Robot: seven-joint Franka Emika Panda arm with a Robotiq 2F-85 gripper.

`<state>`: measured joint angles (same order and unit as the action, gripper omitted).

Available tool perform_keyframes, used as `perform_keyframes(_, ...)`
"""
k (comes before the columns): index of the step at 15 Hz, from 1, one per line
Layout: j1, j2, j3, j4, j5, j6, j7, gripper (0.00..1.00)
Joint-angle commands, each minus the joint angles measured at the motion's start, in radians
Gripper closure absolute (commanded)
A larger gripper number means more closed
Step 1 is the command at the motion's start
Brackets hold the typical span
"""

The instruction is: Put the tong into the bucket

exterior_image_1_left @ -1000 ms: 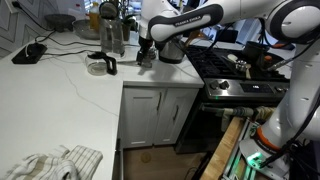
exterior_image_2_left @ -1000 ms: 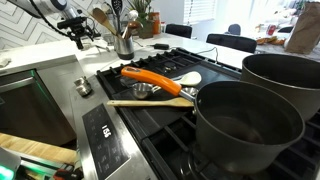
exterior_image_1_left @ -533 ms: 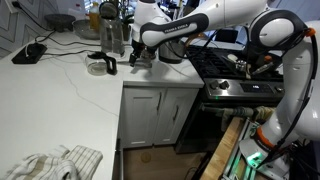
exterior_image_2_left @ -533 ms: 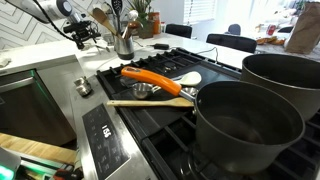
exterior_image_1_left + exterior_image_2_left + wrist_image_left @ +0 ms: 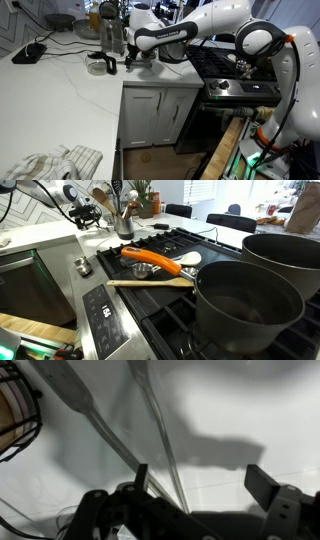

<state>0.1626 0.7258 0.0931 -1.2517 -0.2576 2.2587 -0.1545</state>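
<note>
The tong (image 5: 158,430) lies on the white counter, its two thin silvery arms running from the top of the wrist view down between my fingers. My gripper (image 5: 200,482) is open and low over the tong, with both arms close to one finger. In both exterior views the gripper (image 5: 136,59) (image 5: 86,216) is down at the counter. The shiny steel bucket (image 5: 125,226) stands just beyond the gripper with wooden utensils in it. It also shows behind the arm (image 5: 172,51).
A tall jug with a dark base (image 5: 111,38) and a glass coffee pot (image 5: 97,67) stand beside the gripper. A dark wire object (image 5: 15,420) is at the wrist view's edge. The stove (image 5: 160,275) holds wooden spoons and two big pots, the front one with an orange handle.
The arm has swung along the counter toward the jug and coffee pot, and the gripper has come lower over the tong. The gripper stays open.
</note>
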Motion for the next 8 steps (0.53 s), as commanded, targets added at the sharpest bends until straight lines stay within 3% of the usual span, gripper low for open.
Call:
perform_keyframes(1,0.000,0.059,-0.008,0.083,0.024,-0.028,-0.042,0.30)
perform_keyframes(8,-0.003,0.077,-0.012,0.121,0.021,-0.080,-0.080,0.86)
